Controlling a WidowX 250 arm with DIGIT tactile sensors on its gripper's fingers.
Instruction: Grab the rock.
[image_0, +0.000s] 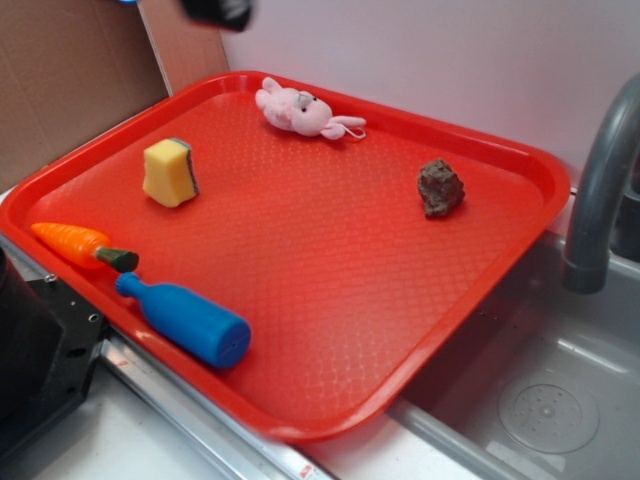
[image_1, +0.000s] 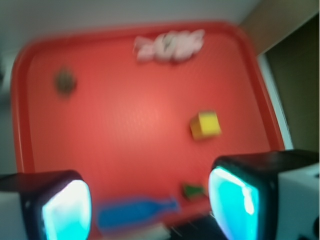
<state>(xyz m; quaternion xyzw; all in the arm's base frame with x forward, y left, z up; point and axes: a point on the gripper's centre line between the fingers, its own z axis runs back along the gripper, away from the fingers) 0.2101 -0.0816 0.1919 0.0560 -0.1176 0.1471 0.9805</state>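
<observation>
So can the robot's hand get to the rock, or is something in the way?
Probably yes. The rock sits alone on the red tray, apart from the pink bunny and yellow sponge. The hand is open, high above, with nothing under it blocking.

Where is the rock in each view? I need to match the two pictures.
Exterior: the rock lies on the tray's right side, alone.
Wrist: the rock is a blurred dark lump at upper left.
Shared landmark: the pink plush bunny at the tray's far edge.
</observation>
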